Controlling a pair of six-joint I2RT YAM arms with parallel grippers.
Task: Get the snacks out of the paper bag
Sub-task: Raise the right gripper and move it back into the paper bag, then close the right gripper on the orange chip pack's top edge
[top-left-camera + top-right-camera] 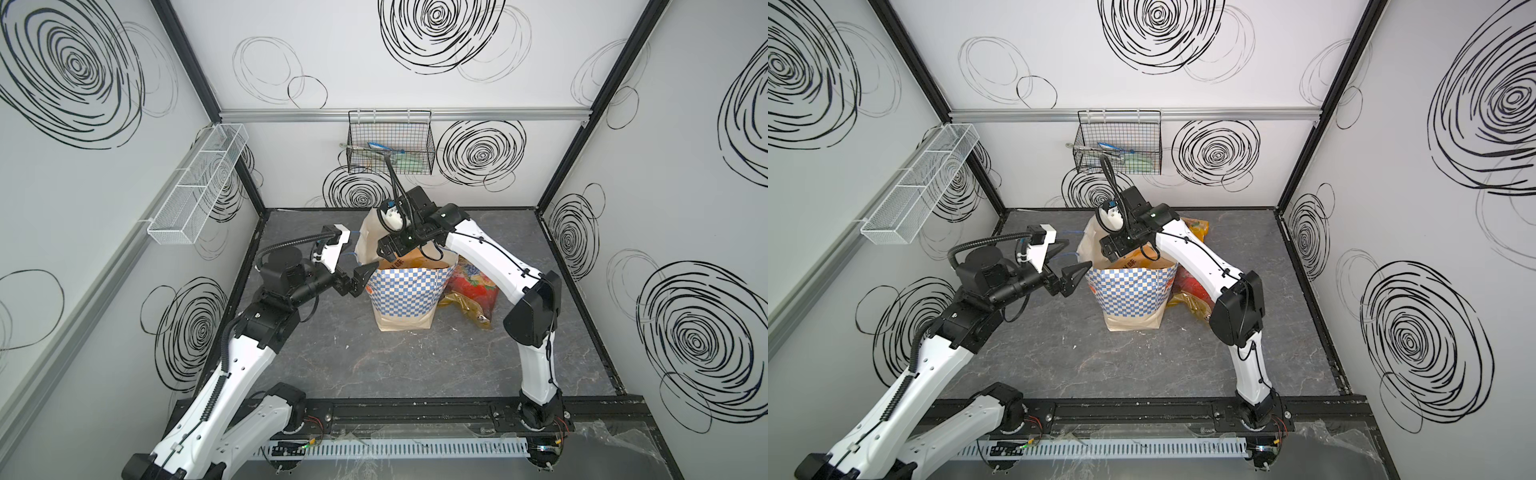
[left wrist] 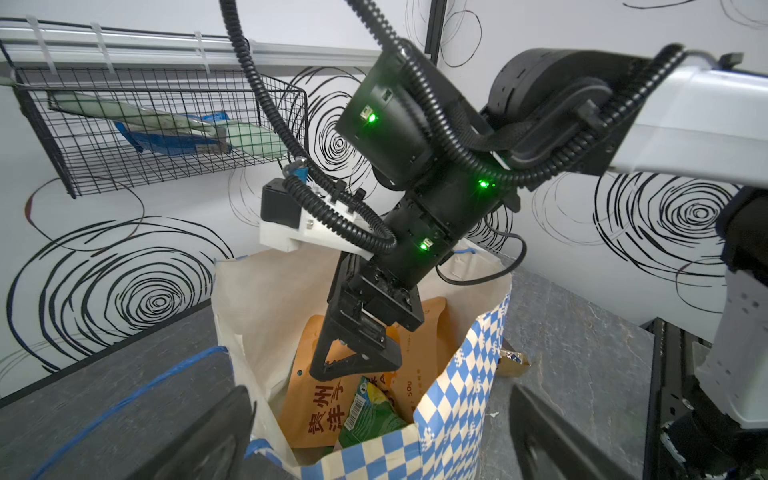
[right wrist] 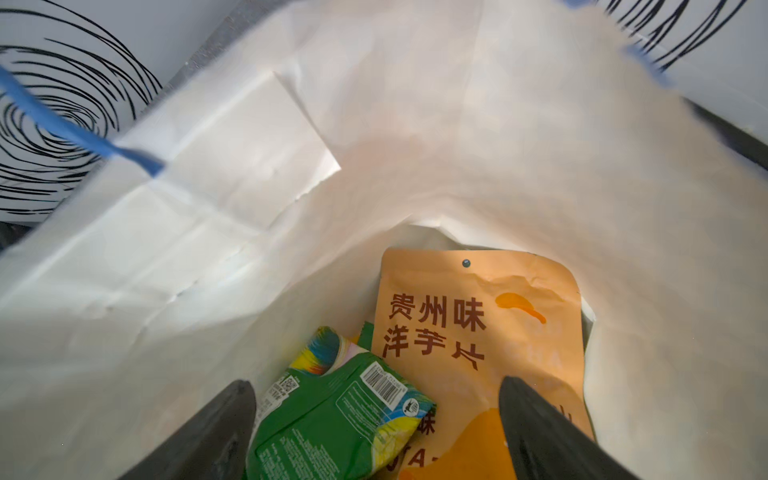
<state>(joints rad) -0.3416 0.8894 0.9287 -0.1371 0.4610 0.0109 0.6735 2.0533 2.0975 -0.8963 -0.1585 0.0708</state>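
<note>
On the left, the left gripper hangs with its black jaws spread wide and nothing between them, at the left corner of the rim of the tall cream paper bag with a blue-and-white checkered band. Whether it touches the paper I cannot tell. The bag stands upright in the middle of the dark grey marbled table, its mouth open. The right gripper reaches down through that mouth, its jaws also spread and gripping nothing. It hovers over a flat orange pouch printed with dark Chinese characters and a small crinkly green packet with a barcode that lies partly on it. Both are inside the bag. To the right of the bag, a red fruit-printed pouch and a shiny gold bag lie on the table, already out. In a top view a yellow-orange bag shows behind the right arm. I judge the task partly done: at least the orange pouch and green packet are left to lift out, and more may lie hidden beneath them.
</note>
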